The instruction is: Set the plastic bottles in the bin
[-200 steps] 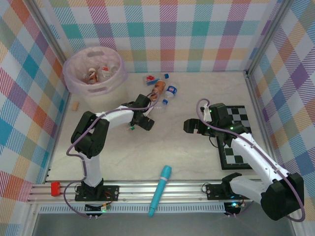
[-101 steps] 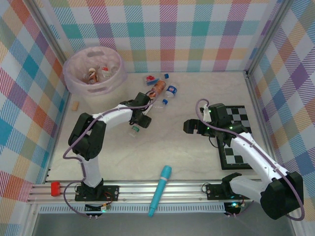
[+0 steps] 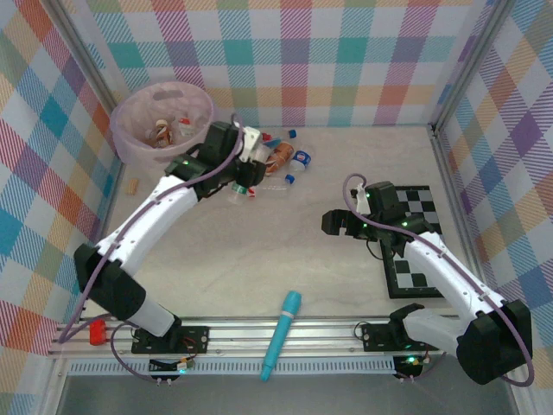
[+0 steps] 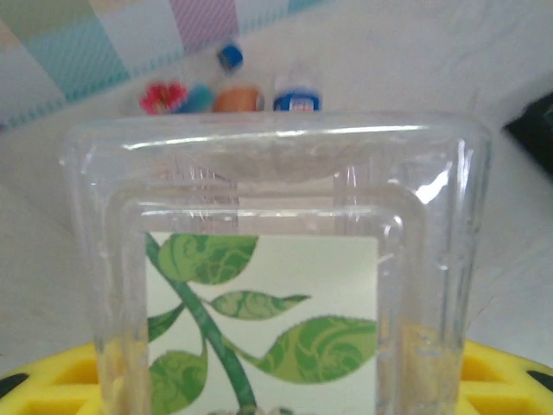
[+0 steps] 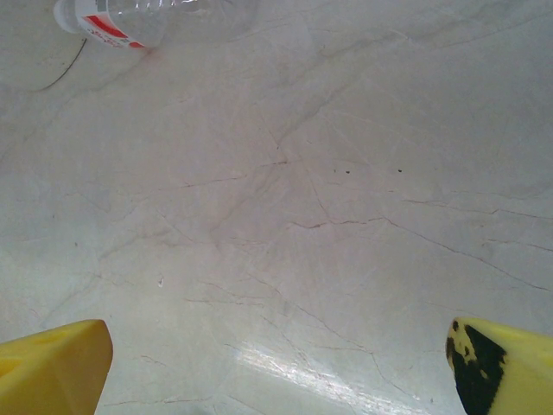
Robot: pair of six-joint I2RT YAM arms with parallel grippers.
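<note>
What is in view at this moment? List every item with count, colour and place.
bin: one, translucent pale pink, far-left corner of the table
bottles in the bin: at least two, brown and clear; exact count unclear
loose bottles: about four, clear, brown and red, lying right of the bin
held bottle: one, clear with a green leaf label, between the left fingers
cylinder: one, teal, across the near rail
chequered board: one, black and white, right side, under the right arm
small block: one, tan, near the bin
table: one, pale marbled
left fingers: yellow, closed on the held bottle
right fingers: yellow, wide apart above bare table
</note>
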